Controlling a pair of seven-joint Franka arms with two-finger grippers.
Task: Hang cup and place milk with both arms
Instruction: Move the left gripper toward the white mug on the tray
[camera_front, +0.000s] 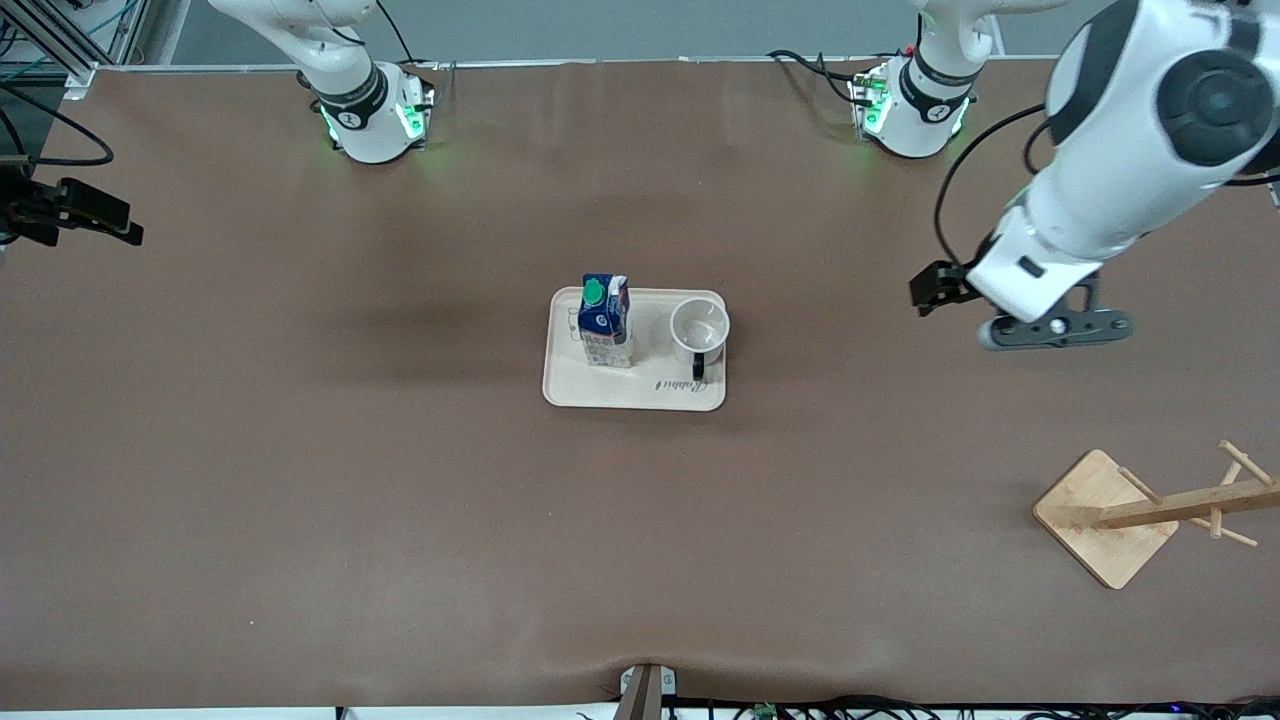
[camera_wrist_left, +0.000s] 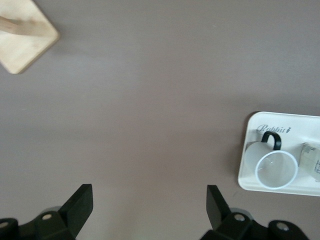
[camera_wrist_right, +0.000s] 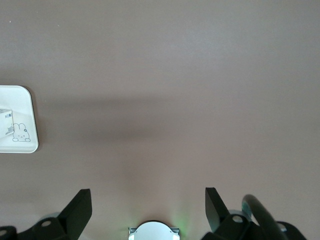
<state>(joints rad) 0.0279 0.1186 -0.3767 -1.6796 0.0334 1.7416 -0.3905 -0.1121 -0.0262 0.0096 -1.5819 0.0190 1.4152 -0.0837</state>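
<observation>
white cup (camera_front: 699, 326), blue-white milk (camera_front: 605, 322), cream tray (camera_front: 634, 392)

Front view: high camera across the table, facing both arm bases, looking steeply down; whole brown table (camera_front: 300, 480) in frame, seen from far off. Left wrist view: looks straight down from well above the table, past its own fingers (camera_wrist_left: 80, 207). Right wrist view: same downward aim, own fingers (camera_wrist_right: 80, 207) at frame edge. All three views share the tray (camera_front: 600, 385) (camera_wrist_left: 250, 165) (camera_wrist_right: 27, 120); front and left wrist views also share the wooden rack base (camera_front: 1100, 500) (camera_wrist_left: 25, 47).
</observation>
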